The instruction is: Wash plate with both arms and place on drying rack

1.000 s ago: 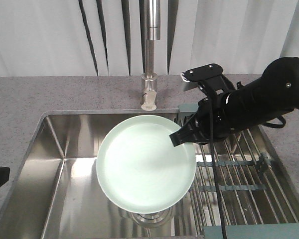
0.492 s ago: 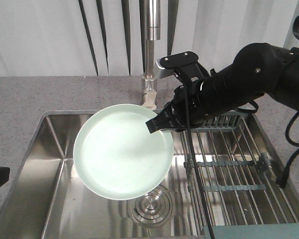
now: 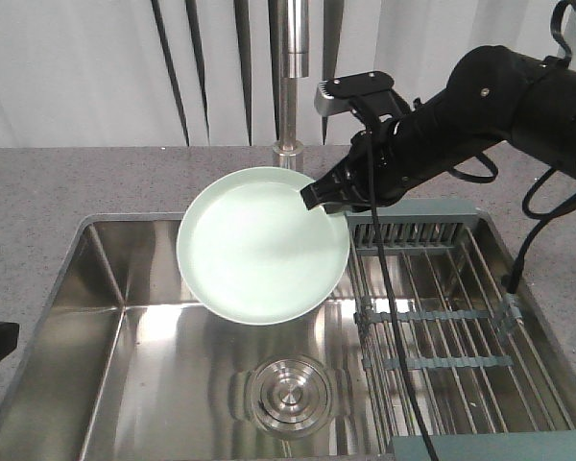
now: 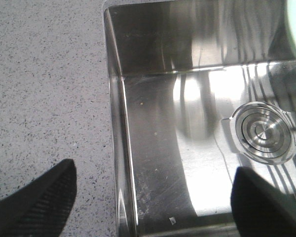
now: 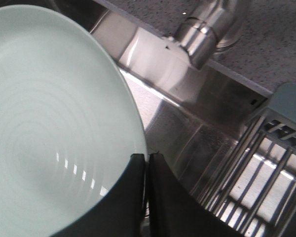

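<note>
Grey speckled countertop (image 3: 77, 192) ran around a stainless steel sink (image 3: 125, 384), with white pleated curtain (image 3: 77, 67) behind and a steel tap (image 3: 290, 77) rising at the back edge. We saw the plate (image 3: 259, 250) held in the air over the sink, tilted so that its pale green face showed to the front camera. Its upper rim overlapped the base of the tap in that view. The right gripper (image 3: 322, 197) was clamped on the plate's right rim. From the right wrist camera its 2 fingers (image 5: 128, 197) were pressed close together, with the rim pinched between them. The drying rack (image 3: 461, 327) lay across the right part of the sink, just beside the plate and below the right arm (image 3: 499, 96). The round drain (image 3: 288, 392) sat in the sink floor, below the plate and apart from it. The left gripper (image 4: 153, 197) hung over the sink's left wall and the countertop, its 2 fingertips (image 4: 44, 197) spread wide apart with nothing between them. In the front view we could make out only a dark scrap of it at the left edge.
</note>
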Robot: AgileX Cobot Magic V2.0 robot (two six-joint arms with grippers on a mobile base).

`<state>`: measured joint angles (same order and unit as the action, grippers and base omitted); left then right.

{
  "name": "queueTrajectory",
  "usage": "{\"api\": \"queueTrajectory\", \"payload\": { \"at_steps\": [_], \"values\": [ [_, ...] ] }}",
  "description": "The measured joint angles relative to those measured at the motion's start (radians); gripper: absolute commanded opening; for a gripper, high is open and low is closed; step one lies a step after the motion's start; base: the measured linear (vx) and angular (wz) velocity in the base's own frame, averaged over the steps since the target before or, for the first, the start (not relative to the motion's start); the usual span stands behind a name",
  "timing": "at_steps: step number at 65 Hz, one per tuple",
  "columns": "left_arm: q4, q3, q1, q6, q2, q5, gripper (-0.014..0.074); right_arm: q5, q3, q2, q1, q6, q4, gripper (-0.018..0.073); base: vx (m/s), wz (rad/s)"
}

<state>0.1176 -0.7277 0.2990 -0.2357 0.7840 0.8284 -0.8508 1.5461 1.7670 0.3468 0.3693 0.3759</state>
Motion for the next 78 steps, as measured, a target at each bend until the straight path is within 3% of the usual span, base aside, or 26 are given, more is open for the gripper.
{"api": "queueTrajectory", "payload": {
  "at_steps": [27,55,78],
  "values": [
    [0.000,0.000,0.000,0.000,0.000,0.000,0.0585,-0.056,-0.011,-0.015,-0.157,0.017,-0.003,-0.0001,0.00,0.00],
    [0.000,0.000,0.000,0.000,0.000,0.000,0.0585,-0.018,-0.267,-0.208,-0.303,0.042,-0.024,-0.0001,0.00,0.00],
    [0.000,0.000,0.000,0.000,0.000,0.000,0.0585,0.011,-0.385,-0.269,-0.404,0.042,-0.145,-0.0001,0.00,0.00]
  ]
}}
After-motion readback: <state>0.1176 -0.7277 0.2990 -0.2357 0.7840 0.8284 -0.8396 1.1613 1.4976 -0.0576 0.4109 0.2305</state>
